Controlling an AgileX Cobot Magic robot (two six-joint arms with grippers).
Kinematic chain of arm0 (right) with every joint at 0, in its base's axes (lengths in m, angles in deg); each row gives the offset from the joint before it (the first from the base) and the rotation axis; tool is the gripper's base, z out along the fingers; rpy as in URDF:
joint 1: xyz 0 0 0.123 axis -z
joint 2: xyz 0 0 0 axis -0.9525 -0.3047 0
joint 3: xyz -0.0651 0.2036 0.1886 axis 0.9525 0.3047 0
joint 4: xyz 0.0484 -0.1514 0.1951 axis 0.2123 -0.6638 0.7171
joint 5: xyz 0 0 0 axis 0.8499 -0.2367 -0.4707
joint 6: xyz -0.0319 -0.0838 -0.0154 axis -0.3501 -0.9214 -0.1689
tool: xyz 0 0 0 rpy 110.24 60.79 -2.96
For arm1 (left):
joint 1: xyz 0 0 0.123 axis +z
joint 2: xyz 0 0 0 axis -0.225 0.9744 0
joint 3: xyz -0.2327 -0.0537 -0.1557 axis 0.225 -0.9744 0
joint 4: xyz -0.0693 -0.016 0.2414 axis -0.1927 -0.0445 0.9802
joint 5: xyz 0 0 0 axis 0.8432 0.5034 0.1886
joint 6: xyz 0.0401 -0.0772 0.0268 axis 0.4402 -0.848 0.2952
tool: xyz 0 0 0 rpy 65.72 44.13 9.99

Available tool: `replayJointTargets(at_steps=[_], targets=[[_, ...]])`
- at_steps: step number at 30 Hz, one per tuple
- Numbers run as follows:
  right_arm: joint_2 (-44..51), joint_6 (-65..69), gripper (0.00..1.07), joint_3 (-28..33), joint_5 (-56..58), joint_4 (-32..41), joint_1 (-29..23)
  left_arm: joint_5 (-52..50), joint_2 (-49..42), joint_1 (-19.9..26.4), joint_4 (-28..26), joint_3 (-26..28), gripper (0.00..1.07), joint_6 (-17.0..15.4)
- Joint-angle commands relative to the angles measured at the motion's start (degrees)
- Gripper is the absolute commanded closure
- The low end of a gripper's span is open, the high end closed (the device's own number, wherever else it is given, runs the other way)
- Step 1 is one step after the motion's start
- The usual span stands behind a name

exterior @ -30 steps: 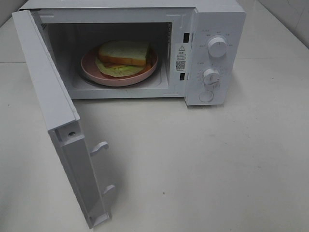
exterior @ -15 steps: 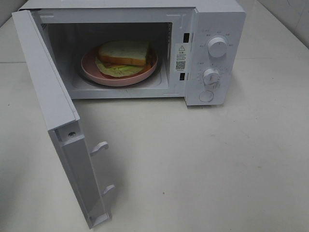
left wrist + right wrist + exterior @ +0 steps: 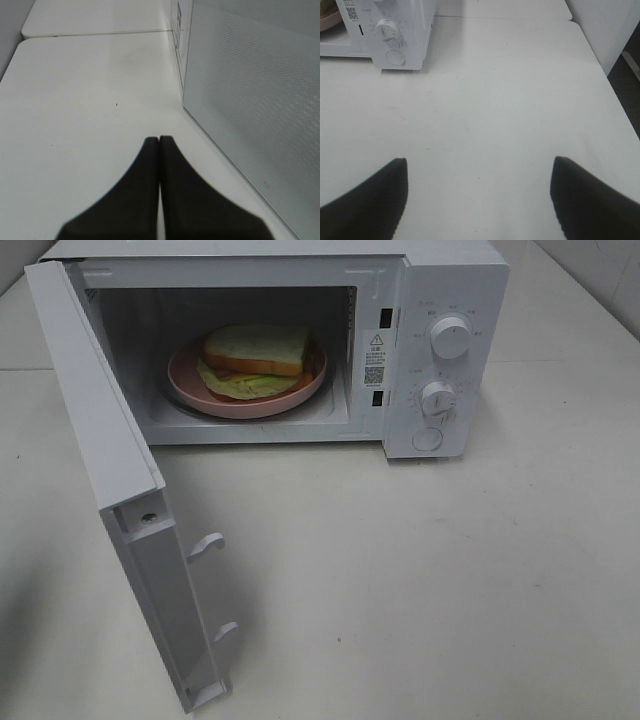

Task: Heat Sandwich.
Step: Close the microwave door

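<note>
The smooth white table (image 3: 450,570) carries a boxy white microwave (image 3: 455,280) with its door (image 3: 100,440) swung open. Inside, a round pink plate (image 3: 200,392) holds the sandwich (image 3: 258,348), pale bread with a brown crust. A sticker (image 3: 375,365) shows a warning triangle and a square code; the small print is unreadable. The left pincer (image 3: 159,142) is closed on nothing, and the right pincer (image 3: 480,161) stands wide open.

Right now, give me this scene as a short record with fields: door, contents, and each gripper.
microwave door: swung wide open
contents: sandwich on a pink plate, inside the microwave
left gripper: shut, holding nothing
right gripper: open, holding nothing, over the white table
task state: food loaded, door not yet closed
</note>
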Motion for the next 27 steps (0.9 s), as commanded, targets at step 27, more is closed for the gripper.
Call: replayJointTargets(at_steps=[27], targets=[[1.7, 0.1, 0.32, 0.1, -0.2, 0.1, 0.2, -52.8, 37.8, -0.1, 14.0, -1.3, 1.07, -4.0]])
